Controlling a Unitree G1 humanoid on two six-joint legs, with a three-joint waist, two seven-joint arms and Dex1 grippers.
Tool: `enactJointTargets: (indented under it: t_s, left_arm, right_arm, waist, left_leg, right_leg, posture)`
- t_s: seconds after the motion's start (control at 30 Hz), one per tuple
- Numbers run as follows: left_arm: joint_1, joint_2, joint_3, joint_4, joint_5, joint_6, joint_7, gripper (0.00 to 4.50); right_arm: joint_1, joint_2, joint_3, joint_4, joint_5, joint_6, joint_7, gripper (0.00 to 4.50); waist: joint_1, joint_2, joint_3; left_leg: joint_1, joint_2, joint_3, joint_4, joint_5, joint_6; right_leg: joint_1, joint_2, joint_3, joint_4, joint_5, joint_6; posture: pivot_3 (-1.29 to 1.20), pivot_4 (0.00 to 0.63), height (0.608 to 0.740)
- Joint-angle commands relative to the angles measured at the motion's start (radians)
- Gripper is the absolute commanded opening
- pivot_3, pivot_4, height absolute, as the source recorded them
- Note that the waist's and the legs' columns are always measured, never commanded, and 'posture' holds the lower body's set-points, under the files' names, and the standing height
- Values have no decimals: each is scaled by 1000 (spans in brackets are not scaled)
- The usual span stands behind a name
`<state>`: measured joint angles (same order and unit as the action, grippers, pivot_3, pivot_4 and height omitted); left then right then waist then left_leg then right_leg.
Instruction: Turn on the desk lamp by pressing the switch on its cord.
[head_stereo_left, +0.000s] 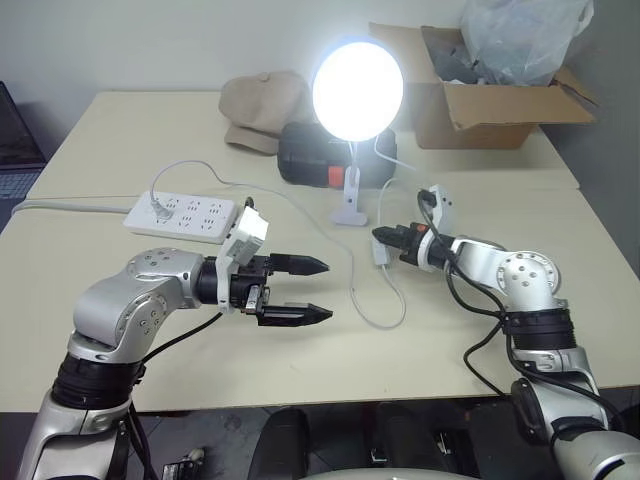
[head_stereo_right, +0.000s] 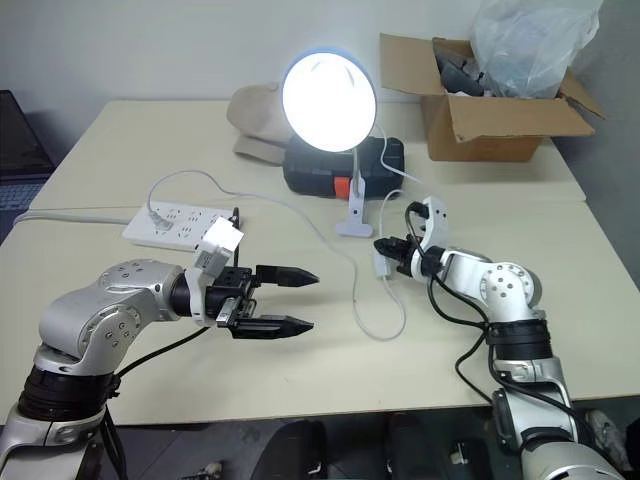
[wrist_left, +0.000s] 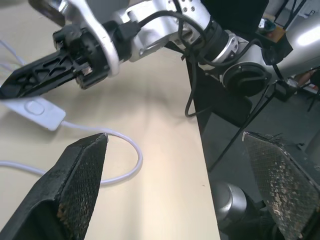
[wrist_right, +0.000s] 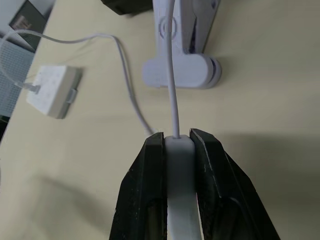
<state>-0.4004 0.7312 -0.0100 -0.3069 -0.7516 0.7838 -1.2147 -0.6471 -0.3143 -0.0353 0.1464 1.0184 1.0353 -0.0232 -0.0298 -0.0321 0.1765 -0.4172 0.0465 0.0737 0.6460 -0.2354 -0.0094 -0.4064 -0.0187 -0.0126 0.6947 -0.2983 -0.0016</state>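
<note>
- The desk lamp (head_stereo_left: 357, 100) stands on the table (head_stereo_left: 90, 140).
- A case (head_stereo_left: 305, 155) lies just behind the lamp, and a hat (head_stereo_left: 262, 105) lies to the left of the lamp, further back.
- A cardboard box (head_stereo_left: 480, 95) stands to the right of the lamp.
- A power strip (head_stereo_left: 182, 217) lies to the left of the lamp.
- The switch (head_stereo_left: 381, 248) lies in front of the lamp, and the cord (head_stereo_left: 380, 320) loops nearer than it.

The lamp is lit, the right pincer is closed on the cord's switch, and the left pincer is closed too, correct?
Not quite: the left pincer is open, fingers wide apart in the left eye view. The lamp is lit, and the right pincer is closed on the switch.
</note>
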Motion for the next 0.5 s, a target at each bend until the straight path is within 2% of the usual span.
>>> enactJointTargets:
  t_s: [0.03, 0.1, 0.13, 0.4, 0.43, 0.5]
  left_arm:
    - [-2, 8, 27, -37, -35, 11, 16, 4500]
    - [2, 9, 24, -40, -33, 8, 21, 4500]
    - [4, 9, 25, -42, -36, 11, 24, 4500]
    - [4, 7, 29, -30, -33, 6, 43, 4500]
    - [1, 6, 30, -23, -29, 3, 46, 4500]
    - [-5, -2, 32, -9, -19, -9, 60, 4500]
  right_arm:
    - [-31, 21, -2, 29, -109, -27, 4, 396]
    - [-35, 38, -16, 41, -141, -30, 3, 1106]
    - [-36, 44, -23, 40, -156, -31, 3, 1225]
    - [-28, 83, -119, -25, -150, 24, 6, 2972]
    - [-28, 85, -133, -41, -144, 33, 6, 3304]
    - [-26, 88, -156, -69, -139, 53, 7, 3645]
  waist:
    - [0, 0, 0]
    - [-1, 0, 0]
    - [-1, 0, 0]
    - [-1, 0, 0]
    - [-1, 0, 0]
    - [-1, 0, 0]
  left_leg:
    - [0, 0, 0, 0, 0, 0]
    - [0, 0, 0, 0, 0, 0]
    - [0, 0, 0, 0, 0, 0]
    - [0, 0, 0, 0, 0, 0]
    - [0, 0, 0, 0, 0, 0]
    - [0, 0, 0, 0, 0, 0]
  right_leg:
    - [0, 0, 0, 0, 0, 0]
    - [0, 0, 0, 0, 0, 0]
    - [0, 0, 0, 0, 0, 0]
    - [0, 0, 0, 1, 1, -1]
    - [0, 0, 0, 1, 1, -1]
    - [0, 0, 0, 1, 1, -1]
  posture:
    - [0, 150, 740]
    - [0, 150, 740]
    - [0, 150, 740]
    - [0, 150, 740]
    - [0, 150, 740]
    - [0, 150, 740]
